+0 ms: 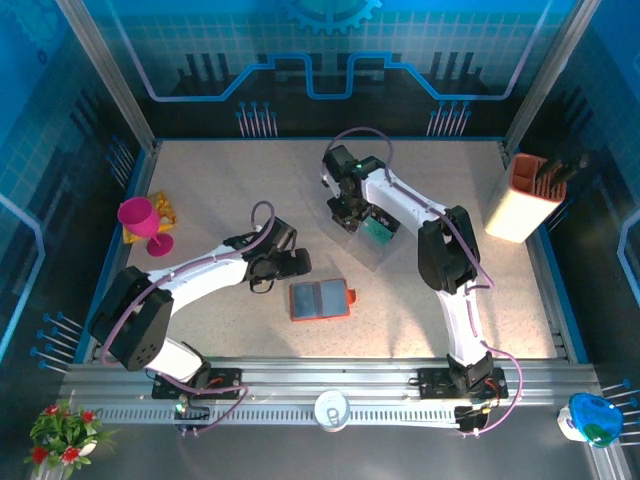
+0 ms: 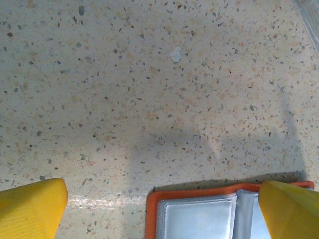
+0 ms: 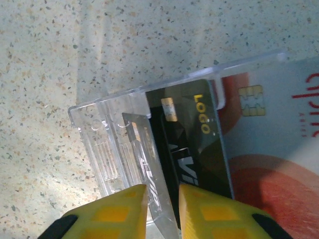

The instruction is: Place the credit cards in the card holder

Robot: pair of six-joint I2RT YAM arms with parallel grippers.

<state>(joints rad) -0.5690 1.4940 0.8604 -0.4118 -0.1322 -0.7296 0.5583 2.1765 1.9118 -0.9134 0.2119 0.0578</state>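
The left gripper (image 2: 162,201) gapes wide above the card holder (image 2: 194,216). The right gripper (image 3: 163,211), nearly together, meets a black card (image 3: 194,144) in the clear tray (image 3: 99,134) (clamped or not, cannot tell).

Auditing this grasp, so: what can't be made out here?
- Right wrist: whether the right gripper pinches the black card or the clear tray's wall; its fingers cover the contact.
- Right wrist: white card, cut by the right edge.
- Left wrist: card holder, cut by the bottom edge.

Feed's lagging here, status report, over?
Left gripper open beside card holder. Right gripper nearly shut on black card in clear tray, grip unconfirmed. Nothing blocking.
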